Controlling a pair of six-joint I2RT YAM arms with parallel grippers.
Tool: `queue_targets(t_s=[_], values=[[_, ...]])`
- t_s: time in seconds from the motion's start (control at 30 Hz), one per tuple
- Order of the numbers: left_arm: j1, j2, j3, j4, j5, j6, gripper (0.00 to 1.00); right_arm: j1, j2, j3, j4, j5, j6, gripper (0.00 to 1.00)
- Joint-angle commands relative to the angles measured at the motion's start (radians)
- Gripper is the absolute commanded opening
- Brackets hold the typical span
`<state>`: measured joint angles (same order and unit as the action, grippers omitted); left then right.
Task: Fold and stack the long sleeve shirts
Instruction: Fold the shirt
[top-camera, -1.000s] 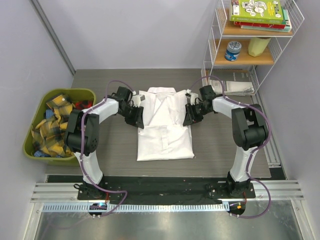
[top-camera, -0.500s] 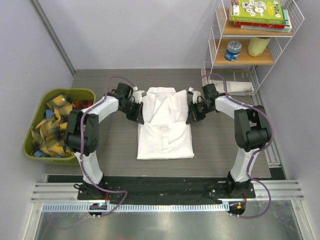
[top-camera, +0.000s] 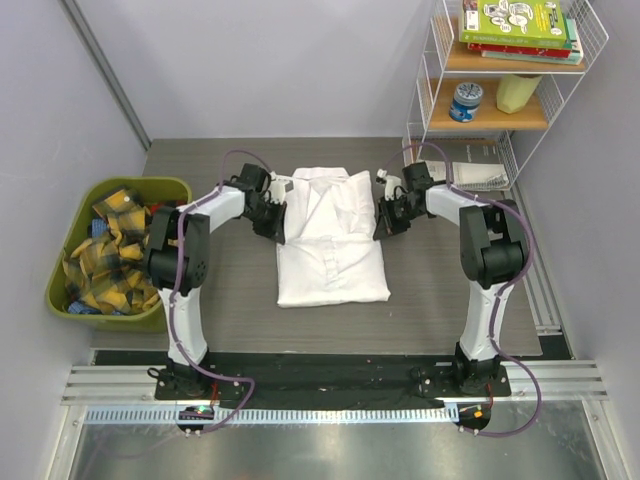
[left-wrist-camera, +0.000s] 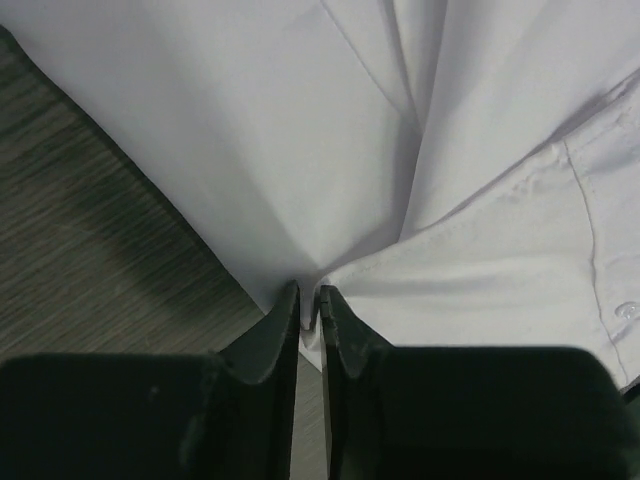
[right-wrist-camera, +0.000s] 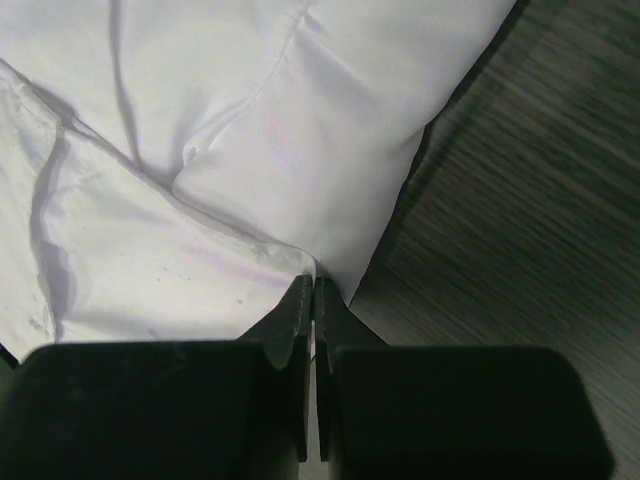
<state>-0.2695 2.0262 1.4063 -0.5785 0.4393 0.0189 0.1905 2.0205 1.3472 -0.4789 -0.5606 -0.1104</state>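
White shirt (top-camera: 332, 250) flat at tabletop (top-camera: 230, 320) centre, collar far, sleeves out of sight, outline narrow rectangle. Closed left jaws pinch its left edge; closed right jaws pinch right edge, both mid-length. Judgement: side folds done; crosswise fold made; stacking not started. No second white shirt visible. At left, bin (top-camera: 130, 183) holds plaid cloths (top-camera: 100, 250).

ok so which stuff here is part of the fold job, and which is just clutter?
Job:
- shirt, pinched at both side edges
- left pincer, shut on it
- right pincer, shut on it
- bin of plaid cloths

Clutter:
- shelf with books, can, papers
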Motion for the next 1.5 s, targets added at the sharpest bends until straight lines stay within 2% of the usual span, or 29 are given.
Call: queue_targets(t_s=[0.0, 0.03, 0.1, 0.13, 0.2, 0.23, 0.27, 0.33, 0.37, 0.4, 0.43, 0.47, 0.53, 0.57, 0.63, 0.77, 0.8, 0.97, 1.17, 1.3, 1.4, 1.43, 1.47], values=[[0.021, -0.014, 0.083, 0.008, -0.004, -0.005, 0.25, -0.002, -0.02, 0.079, 0.025, 0.024, 0.006, 0.11], [0.03, -0.033, 0.083, 0.011, 0.004, -0.01, 0.39, -0.003, -0.037, 0.102, -0.013, 0.016, 0.006, 0.14], [0.05, -0.162, 0.03, 0.052, 0.126, -0.014, 0.52, -0.006, -0.127, 0.133, -0.09, -0.022, 0.011, 0.33], [0.061, -0.225, 0.001, 0.071, 0.148, -0.067, 0.64, -0.01, -0.167, 0.138, -0.114, -0.047, 0.017, 0.43], [0.062, -0.389, -0.081, 0.08, 0.264, -0.091, 0.83, -0.01, -0.291, 0.119, -0.164, -0.143, 0.059, 0.76], [0.056, -0.435, -0.152, 0.085, 0.295, -0.158, 1.0, -0.008, -0.327, 0.101, -0.167, -0.181, 0.086, 0.87], [0.05, -0.476, -0.193, 0.092, 0.379, -0.195, 1.0, 0.001, -0.365, 0.075, -0.167, -0.27, 0.107, 0.99], [0.007, -0.592, -0.329, 0.123, 0.435, -0.314, 1.0, 0.027, -0.455, -0.032, -0.138, -0.33, 0.211, 1.0], [-0.014, -0.633, -0.384, 0.199, 0.47, -0.37, 1.0, 0.044, -0.485, -0.084, -0.103, -0.356, 0.262, 1.0], [-0.057, -0.697, -0.442, 0.266, 0.484, -0.431, 1.0, 0.09, -0.511, -0.206, 0.004, -0.395, 0.314, 0.99], [-0.078, -0.73, -0.567, 0.352, 0.495, -0.504, 1.0, 0.119, -0.563, -0.273, 0.07, -0.416, 0.436, 1.0], [-0.103, -0.754, -0.625, 0.541, 0.496, -0.672, 1.0, 0.151, -0.583, -0.333, 0.135, -0.427, 0.487, 1.0], [-0.175, -0.788, -0.757, 0.719, 0.47, -0.797, 1.0, 0.256, -0.618, -0.472, 0.311, -0.441, 0.591, 1.0], [-0.198, -0.785, -0.789, 0.873, 0.461, -0.879, 1.0, 0.282, -0.624, -0.505, 0.357, -0.44, 0.612, 1.0], [-0.252, -0.747, -0.837, 0.943, 0.421, -0.905, 1.0, 0.317, -0.591, -0.559, 0.436, -0.446, 0.633, 1.0], [-0.263, -0.646, -0.888, 1.084, 0.414, -0.956, 1.0, 0.325, -0.475, -0.588, 0.506, -0.485, 0.662, 1.0], [-0.263, -0.626, -0.897, 1.109, 0.42, -0.976, 1.0, 0.325, -0.444, -0.612, 0.586, -0.493, 0.682, 1.0], [-0.222, -0.471, -0.934, 1.154, 0.414, -0.979, 1.0, 0.288, -0.272, -0.64, 0.643, -0.541, 0.687, 1.0], [-0.149, -0.345, -0.96, 1.114, 0.45, -0.962, 0.97, 0.216, -0.155, -0.701, 0.636, -0.601, 0.672, 1.0], [-0.102, -0.334, -0.977, 1.073, 0.49, -0.936, 0.94, 0.204, -0.144, -0.692, 0.573, -0.628, 0.626, 1.0], [-0.062, -0.397, -0.989, 1.042, 0.57, -0.906, 0.93, 0.184, -0.203, -0.657, 0.395, -0.662, 0.516, 1.0], [-0.053, -0.42, -0.985, 1.033, 0.597, -0.899, 0.92, 0.176, -0.245, -0.642, 0.329, -0.676, 0.42, 1.0], [-0.042, -0.444, -0.978, 1.03, 0.625, -0.892, 0.89, 0.167, -0.264, -0.591, 0.169, -0.685, 0.361, 1.0]])
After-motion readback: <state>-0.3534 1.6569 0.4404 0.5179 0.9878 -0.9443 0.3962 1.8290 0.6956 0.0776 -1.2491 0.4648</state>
